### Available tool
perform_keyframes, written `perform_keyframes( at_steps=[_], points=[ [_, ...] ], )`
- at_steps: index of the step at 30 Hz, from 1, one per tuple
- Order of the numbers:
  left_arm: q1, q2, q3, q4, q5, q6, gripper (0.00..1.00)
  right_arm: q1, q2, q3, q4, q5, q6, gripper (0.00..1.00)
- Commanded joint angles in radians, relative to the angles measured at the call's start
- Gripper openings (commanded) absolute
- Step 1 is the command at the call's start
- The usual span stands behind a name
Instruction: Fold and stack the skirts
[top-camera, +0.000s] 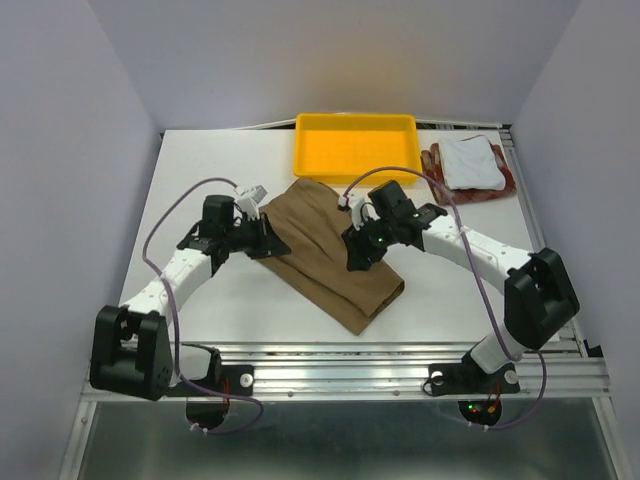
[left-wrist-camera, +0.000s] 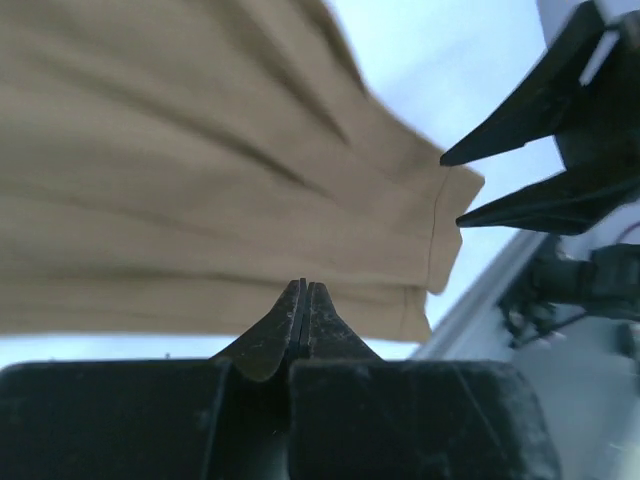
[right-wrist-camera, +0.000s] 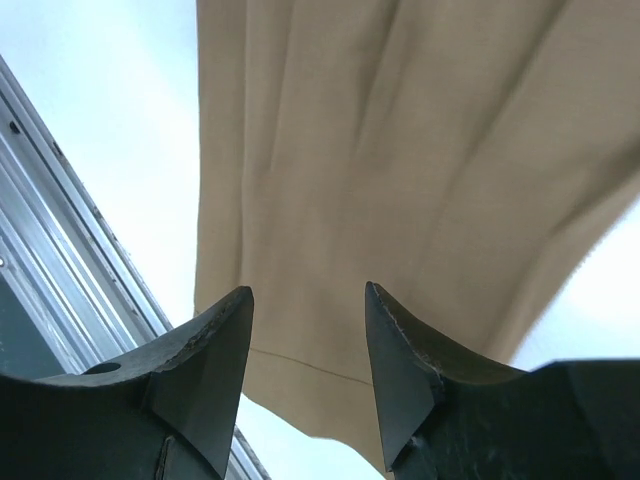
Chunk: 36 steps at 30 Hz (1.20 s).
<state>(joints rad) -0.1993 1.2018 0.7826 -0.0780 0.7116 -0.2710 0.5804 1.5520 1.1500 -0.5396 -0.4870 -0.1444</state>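
Note:
The tan-brown pleated skirt (top-camera: 335, 255) lies folded in a long diagonal strip across the middle of the table. My left gripper (top-camera: 272, 246) sits at its left edge, shut; in the left wrist view its tips (left-wrist-camera: 303, 285) meet with no cloth visible between them, and the skirt (left-wrist-camera: 200, 180) lies just beyond. My right gripper (top-camera: 362, 252) hovers over the skirt's right side, open, with the cloth (right-wrist-camera: 400, 150) below the gap (right-wrist-camera: 308, 295). At the back right, the white skirt (top-camera: 470, 162) lies folded on the red-and-beige checked skirt (top-camera: 505, 185).
A yellow plastic tray (top-camera: 355, 122) stands at the back, touching the tan skirt's far end. The metal rail of the table's front edge (top-camera: 400, 362) runs close to the skirt's near corner. The right gripper's fingers (left-wrist-camera: 530, 110) show in the left wrist view.

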Motion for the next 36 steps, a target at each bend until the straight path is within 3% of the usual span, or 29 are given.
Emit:
perform_keyframes(
  at_steps=[1,9,14,22,28,32,36],
  points=[
    [-0.041,0.077,-0.095,0.072,0.081,-0.312,0.0,0.108,0.055,0.016,0.061,0.103,0.088,0.54],
    [-0.173,0.15,-0.21,0.208,-0.053,-0.517,0.0,0.193,0.131,0.034,0.125,0.232,0.124,0.56],
    [-0.183,0.156,-0.281,0.242,-0.139,-0.645,0.0,0.239,0.164,0.073,0.104,0.266,0.118,0.56],
    [-0.207,0.084,-0.341,0.192,-0.204,-0.744,0.0,0.317,0.177,0.079,0.09,0.361,0.098,0.56],
    [-0.21,0.113,-0.364,0.211,-0.233,-0.816,0.0,0.348,0.207,0.082,0.096,0.427,0.072,0.56],
    [-0.226,0.151,-0.353,0.236,-0.25,-0.832,0.0,0.357,0.232,0.071,0.113,0.462,0.065,0.52],
    [-0.23,0.179,-0.356,0.267,-0.264,-0.852,0.0,0.357,0.261,0.066,0.125,0.482,0.052,0.38]
  ],
)
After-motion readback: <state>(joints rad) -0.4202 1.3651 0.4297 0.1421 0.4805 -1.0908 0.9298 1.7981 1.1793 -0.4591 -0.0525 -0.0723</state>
